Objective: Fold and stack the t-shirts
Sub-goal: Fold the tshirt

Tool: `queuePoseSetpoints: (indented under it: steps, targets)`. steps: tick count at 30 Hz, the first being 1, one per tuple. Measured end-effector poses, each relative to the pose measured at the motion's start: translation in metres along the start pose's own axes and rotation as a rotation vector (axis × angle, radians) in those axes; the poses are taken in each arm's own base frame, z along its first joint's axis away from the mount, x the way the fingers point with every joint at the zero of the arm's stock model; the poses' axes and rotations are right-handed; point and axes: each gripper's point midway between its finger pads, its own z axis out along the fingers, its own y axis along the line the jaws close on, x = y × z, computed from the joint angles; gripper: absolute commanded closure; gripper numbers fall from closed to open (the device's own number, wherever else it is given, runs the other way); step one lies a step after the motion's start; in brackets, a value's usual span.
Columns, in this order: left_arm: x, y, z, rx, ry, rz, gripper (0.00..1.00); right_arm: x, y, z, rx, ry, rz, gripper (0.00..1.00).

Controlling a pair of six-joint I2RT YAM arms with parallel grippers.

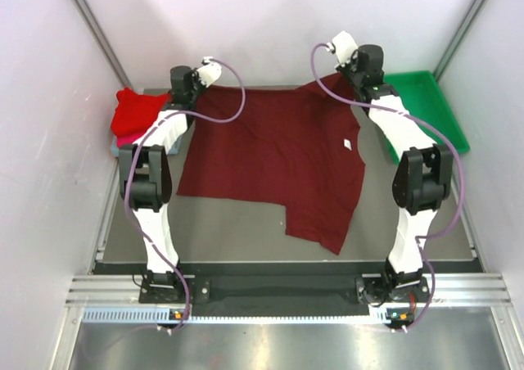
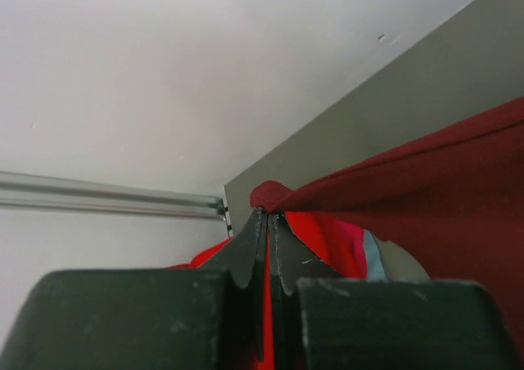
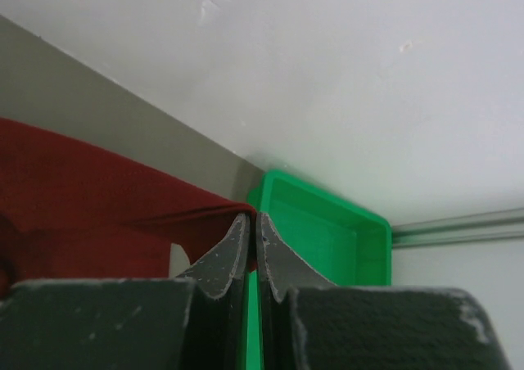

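Note:
The dark maroon t-shirt point(image 1: 278, 157) lies spread over the table, its far edge lifted at both corners. My left gripper point(image 1: 190, 94) is shut on the shirt's far left corner point(image 2: 274, 195). My right gripper point(image 1: 358, 82) is shut on the far right corner point(image 3: 233, 210). A stack of folded shirts sits at the far left: bright red point(image 1: 135, 110) on top, pink and grey-blue edges below. The red shirt point(image 2: 332, 239), the pink one point(image 2: 358, 251) and the grey-blue one point(image 2: 373, 255) also show past my left fingers point(image 2: 246, 251).
A green plastic tray point(image 1: 430, 108) stands at the far right, also in the right wrist view point(image 3: 327, 231). White walls enclose the table on three sides. A metal rail runs along the near edge point(image 1: 286, 292).

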Motion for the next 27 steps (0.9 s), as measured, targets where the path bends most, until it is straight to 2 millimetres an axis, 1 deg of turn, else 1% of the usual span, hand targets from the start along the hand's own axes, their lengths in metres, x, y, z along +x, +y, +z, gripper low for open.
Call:
queuePoseSetpoints:
  steps: [7, 11, 14, 17, 22, 25, 27]
  targets:
    - [0.008, -0.003, -0.024, 0.039, 0.038, -0.009, 1.00, 0.006, 0.001, -0.040, -0.033, 0.026, 0.007, 1.00]
    - [0.013, -0.007, -0.033, 0.069, 0.062, -0.020, 1.00, 0.009, 0.003, -0.062, -0.052, 0.035, 0.021, 1.00]
    - [0.019, -0.014, -0.038, 0.105, 0.090, -0.037, 1.00, 0.017, 0.009, -0.075, -0.075, 0.052, 0.025, 1.00]
    - [0.027, -0.023, -0.042, 0.142, 0.124, -0.058, 1.00, 0.027, 0.018, -0.083, -0.102, 0.075, 0.030, 1.00]
    - [0.049, -0.044, -0.054, 0.226, 0.216, -0.100, 1.00, 0.047, 0.035, -0.096, -0.154, 0.122, 0.034, 1.00]
    - [0.060, -0.054, -0.061, 0.273, 0.261, -0.116, 1.00, 0.056, 0.042, -0.104, -0.179, 0.141, 0.036, 1.00]
    - [0.067, -0.061, -0.066, 0.296, 0.286, -0.123, 1.00, 0.058, 0.045, -0.108, -0.190, 0.145, 0.042, 1.00]
